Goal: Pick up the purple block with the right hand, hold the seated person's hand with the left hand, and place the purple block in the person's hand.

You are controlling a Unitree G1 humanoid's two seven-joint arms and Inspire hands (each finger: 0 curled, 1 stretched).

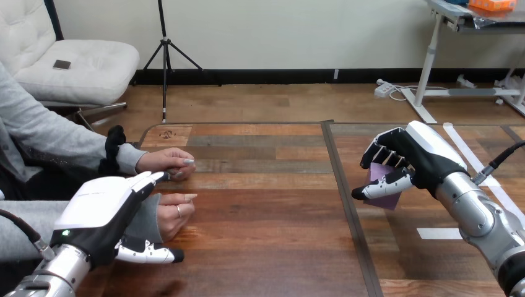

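Note:
The purple block (385, 187) hangs above the table's right half with my right hand (413, 158) shut on it, fingers curled over its top and thumb across its front. The person's two hands rest on the table at the left: the farther hand (168, 162) is loosely closed, and the nearer hand (175, 215) is curled on its side. My left hand (99, 210) lies over the nearer hand's sleeved wrist. Its fingers (148, 179) reach out straight past that wrist toward the farther hand, and its thumb sits below the wrist; I see no clasp.
A dark seam (344, 198) runs front to back down the wooden table (260, 235) between the two halves. White tape strips (438, 233) lie on the right half under my right forearm.

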